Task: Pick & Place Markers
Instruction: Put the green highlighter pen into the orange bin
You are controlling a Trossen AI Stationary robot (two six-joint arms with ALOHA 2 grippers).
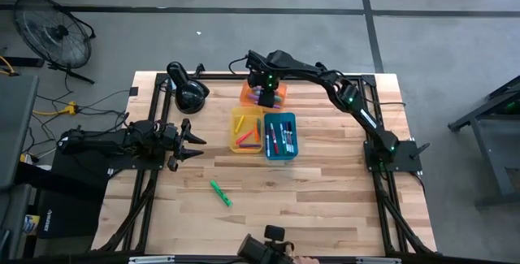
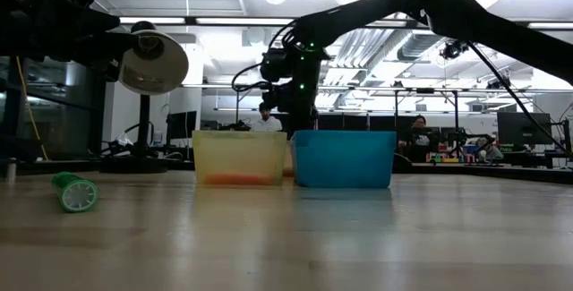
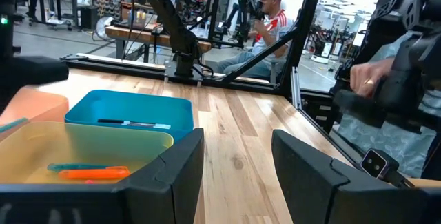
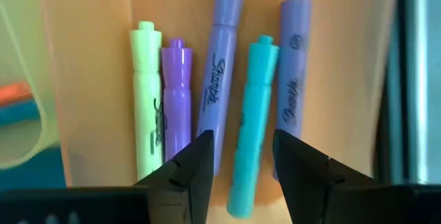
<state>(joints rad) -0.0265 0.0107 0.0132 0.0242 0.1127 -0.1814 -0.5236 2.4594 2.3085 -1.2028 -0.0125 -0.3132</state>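
My right gripper [image 4: 241, 165] is open and points down over the orange tray [image 1: 275, 95] at the far side of the table. Several markers lie side by side on the tray floor: a light green one [image 4: 146, 100], a short purple one [image 4: 176, 93], a long purple one [image 4: 219, 58], a teal one [image 4: 251, 114] and another purple one [image 4: 293, 65]. The teal marker shows in the gap between the fingers, below them. One green marker [image 1: 221, 192] lies alone on the table near the front. My left gripper [image 1: 193, 142] waits open at the left.
A yellow tray [image 1: 246, 130] and a blue tray [image 1: 280, 136], both with markers inside, stand side by side mid-table, just in front of the orange tray. A black desk lamp [image 1: 188, 92] stands at the far left. People are in the room beyond [image 3: 265, 17].
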